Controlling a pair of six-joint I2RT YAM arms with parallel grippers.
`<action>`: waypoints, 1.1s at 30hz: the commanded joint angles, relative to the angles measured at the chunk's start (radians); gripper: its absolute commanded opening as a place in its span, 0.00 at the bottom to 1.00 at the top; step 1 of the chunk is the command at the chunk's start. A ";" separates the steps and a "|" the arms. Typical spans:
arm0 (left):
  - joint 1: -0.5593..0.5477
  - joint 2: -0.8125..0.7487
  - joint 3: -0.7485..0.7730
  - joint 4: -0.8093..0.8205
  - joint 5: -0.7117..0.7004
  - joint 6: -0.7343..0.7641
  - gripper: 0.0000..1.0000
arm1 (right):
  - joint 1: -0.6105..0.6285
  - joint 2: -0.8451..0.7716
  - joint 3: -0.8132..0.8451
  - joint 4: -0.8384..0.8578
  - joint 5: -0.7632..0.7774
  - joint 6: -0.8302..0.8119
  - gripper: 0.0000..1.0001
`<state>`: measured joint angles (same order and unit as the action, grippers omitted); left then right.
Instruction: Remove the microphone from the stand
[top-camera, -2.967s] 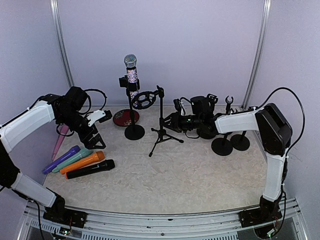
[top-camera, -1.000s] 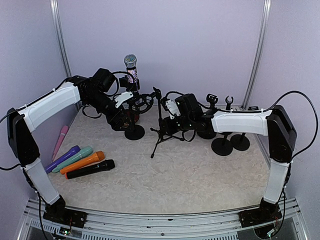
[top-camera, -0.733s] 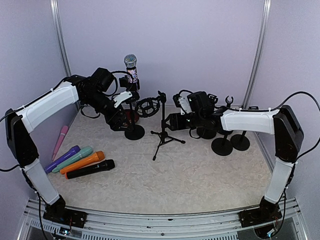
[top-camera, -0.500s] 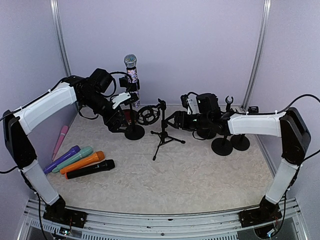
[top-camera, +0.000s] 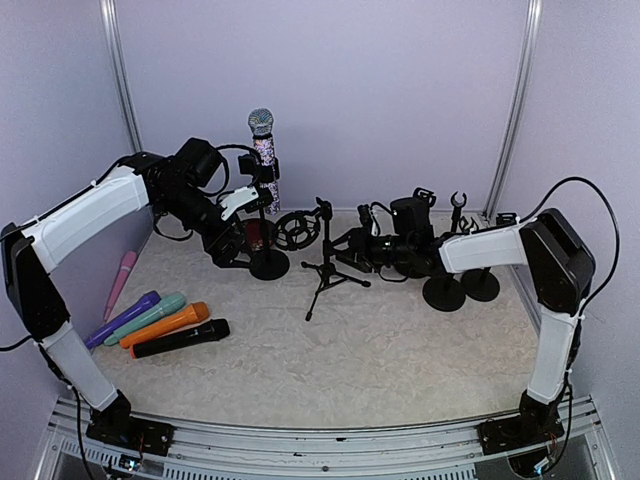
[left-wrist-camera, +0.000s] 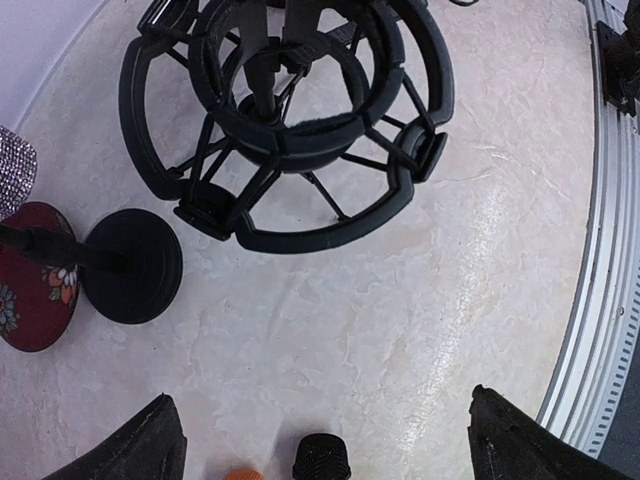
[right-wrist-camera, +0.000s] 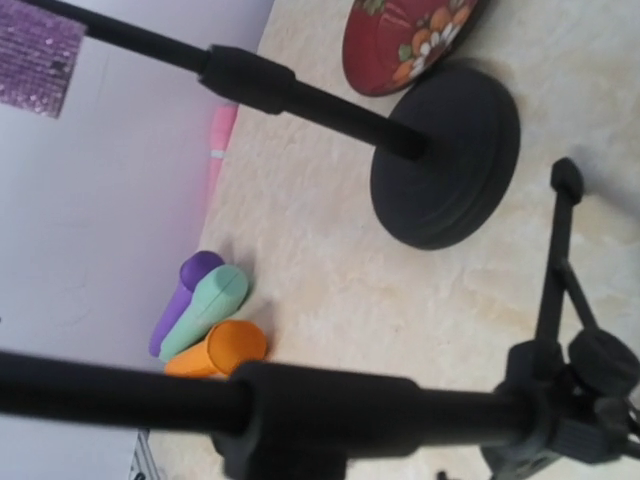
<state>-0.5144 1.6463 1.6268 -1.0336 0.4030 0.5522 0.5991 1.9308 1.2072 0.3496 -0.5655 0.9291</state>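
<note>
The microphone (top-camera: 262, 135), silver-headed with a glittery body, stands upright in the clip of a black stand (top-camera: 268, 264) with a round base at the back left. Its glittery side shows at the edges of both wrist views (left-wrist-camera: 12, 165) (right-wrist-camera: 35, 50). My left gripper (top-camera: 232, 252) hangs beside the stand's pole, left of the base. It is open wide (left-wrist-camera: 330, 445), with nothing between its fingertips (left-wrist-camera: 140, 450). My right gripper (top-camera: 350, 248) is up against a black tripod stand (top-camera: 325, 262), whose pole (right-wrist-camera: 330, 410) crosses close under its camera. The right gripper's fingers are hidden.
The tripod carries an empty ring-shaped shock mount (left-wrist-camera: 290, 110). A red patterned plate (top-camera: 252, 236) lies behind the round base. Purple (top-camera: 120, 318), green (top-camera: 148, 318), orange (top-camera: 165, 324) and black (top-camera: 180, 338) microphones lie at the left, a pink one (top-camera: 119, 278) by the wall. More round-based stands (top-camera: 443, 292) stand at the right.
The right gripper has hardly moved, and the tripod with its shock mount now stands slightly farther right. The left gripper has moved right, toward the round-based stand, still open.
</note>
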 joint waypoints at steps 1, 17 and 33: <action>-0.006 -0.026 -0.015 -0.010 -0.012 0.020 0.95 | -0.002 0.035 0.042 0.089 -0.054 0.055 0.45; -0.004 -0.042 -0.033 -0.011 -0.026 0.033 0.96 | -0.005 0.026 0.013 0.056 -0.038 0.009 0.00; -0.004 -0.031 -0.020 -0.024 -0.027 0.035 0.96 | 0.049 -0.039 0.066 -0.217 0.207 -0.384 0.00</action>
<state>-0.5140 1.6405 1.5993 -1.0378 0.3813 0.5739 0.6331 1.9076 1.2476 0.2459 -0.4614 0.6891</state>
